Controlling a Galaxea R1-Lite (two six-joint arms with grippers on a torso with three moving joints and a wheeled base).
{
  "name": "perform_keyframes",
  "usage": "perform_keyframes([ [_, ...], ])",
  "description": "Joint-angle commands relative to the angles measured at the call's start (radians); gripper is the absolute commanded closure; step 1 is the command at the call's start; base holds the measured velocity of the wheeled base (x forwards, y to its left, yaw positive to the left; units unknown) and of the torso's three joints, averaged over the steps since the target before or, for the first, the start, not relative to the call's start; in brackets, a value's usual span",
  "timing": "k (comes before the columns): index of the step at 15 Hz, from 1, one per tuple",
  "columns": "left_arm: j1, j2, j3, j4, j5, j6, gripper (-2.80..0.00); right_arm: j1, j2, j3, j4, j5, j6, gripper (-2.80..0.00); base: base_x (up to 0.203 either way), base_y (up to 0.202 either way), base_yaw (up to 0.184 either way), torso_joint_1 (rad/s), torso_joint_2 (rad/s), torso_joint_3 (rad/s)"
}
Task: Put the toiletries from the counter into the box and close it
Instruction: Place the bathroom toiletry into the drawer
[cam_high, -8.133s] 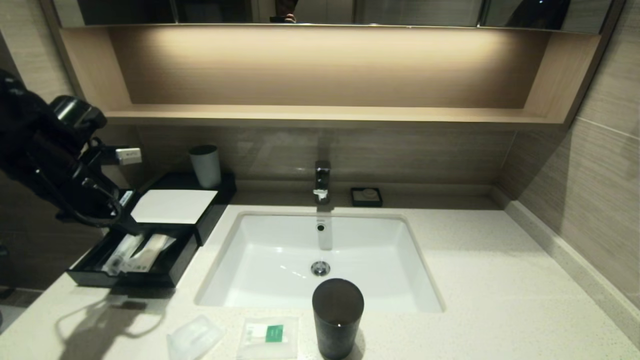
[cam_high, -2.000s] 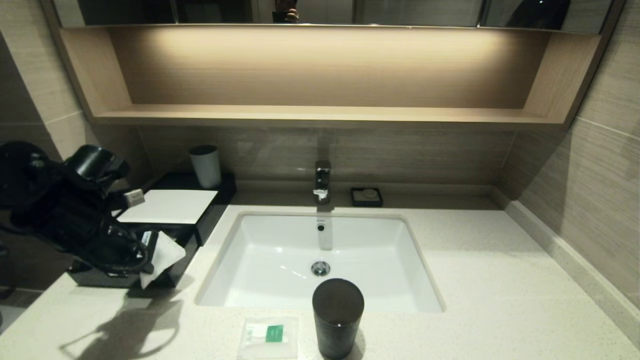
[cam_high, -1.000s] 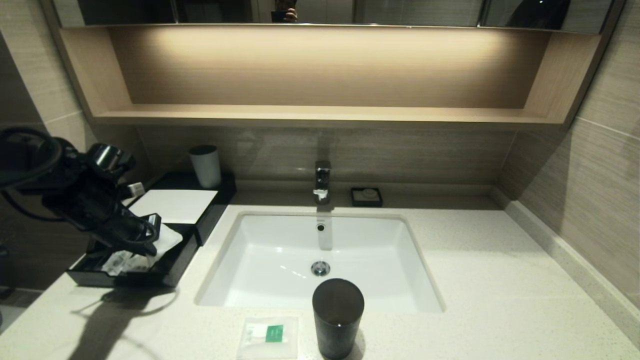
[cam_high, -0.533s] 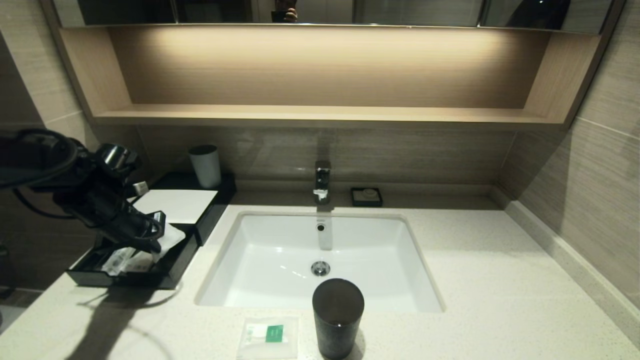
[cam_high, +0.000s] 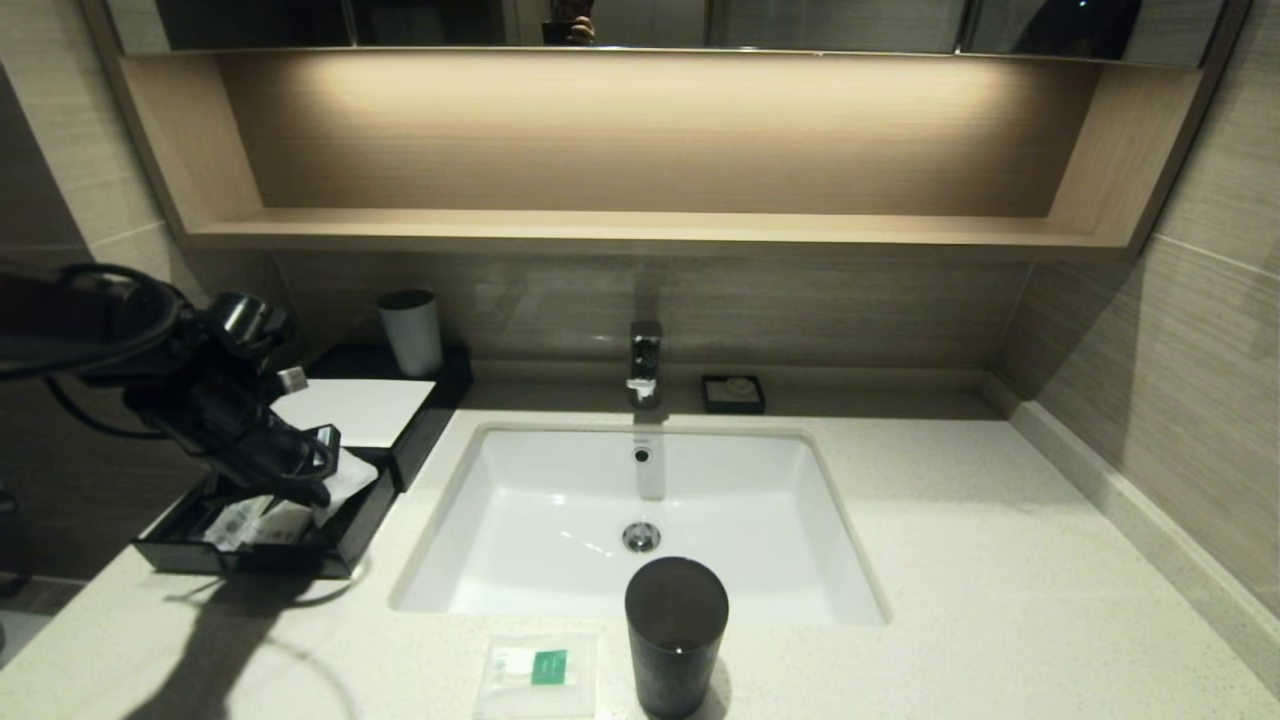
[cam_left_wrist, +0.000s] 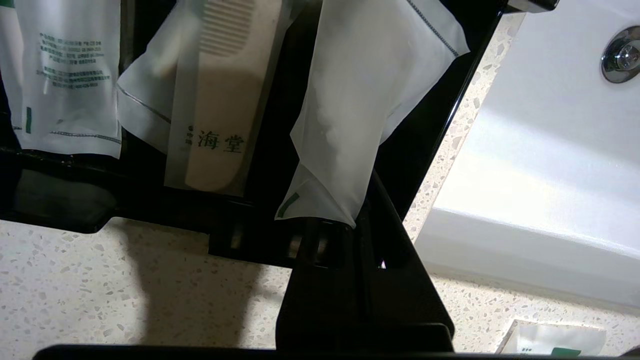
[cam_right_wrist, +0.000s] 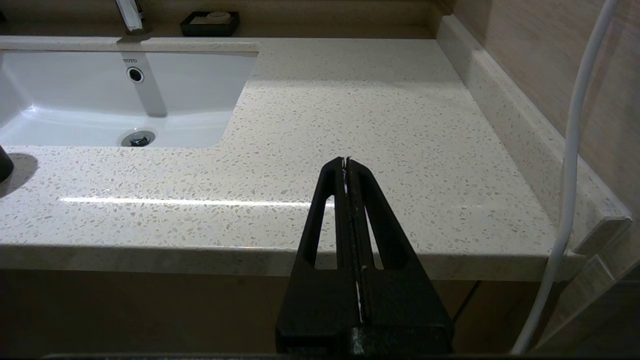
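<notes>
1. My left gripper (cam_left_wrist: 350, 220) is clenched on a corner of a clear packet (cam_left_wrist: 370, 100), which hangs over the open drawer (cam_high: 345, 535) of the black box (cam_high: 420, 425).
2. Several wrapped items already lie in the drawer.
3. A white sachet (cam_high: 535, 672) lies on the counter (cam_high: 1000, 600) beside a dark cup (cam_high: 675, 635).
4. My right gripper (cam_right_wrist: 346, 165), pressed together and empty, is parked off the counter's front edge.

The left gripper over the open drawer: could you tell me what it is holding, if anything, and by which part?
The left gripper is shut on a clear packet, pinching one bottom corner, while the rest hangs over the box.
</notes>
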Motion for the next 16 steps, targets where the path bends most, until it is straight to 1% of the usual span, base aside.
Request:
perform_keyframes([
  [1,-0.002,0.013,-0.012,0.004,-0.001,-0.004,0.0,0.0,0.0,0.002,0.0,-0.001,0.0,0.0,0.0,0.0,0.0,0.0,0.0,0.0],
  [4,-0.003,0.026,-0.028,0.008,-0.001,-0.016,0.0,0.0,0.0,0.002,0.0,0.0,0.0,0.0,0.0,0.0,0.0,0.0,0.0,0.0],
  [11,-0.003,0.055,-0.029,0.018,-0.001,-0.017,0.0,0.0,0.0,0.0,0.0,0.0,0.0,0.0,0.0,0.0,0.0,0.0,0.0,0.0],
  [16,-0.003,0.088,-0.06,0.017,-0.001,-0.023,0.0,0.0,0.0,0.001,0.0,0.0,0.0,0.0,0.0,0.0,0.0,0.0,0.0,0.0],
])
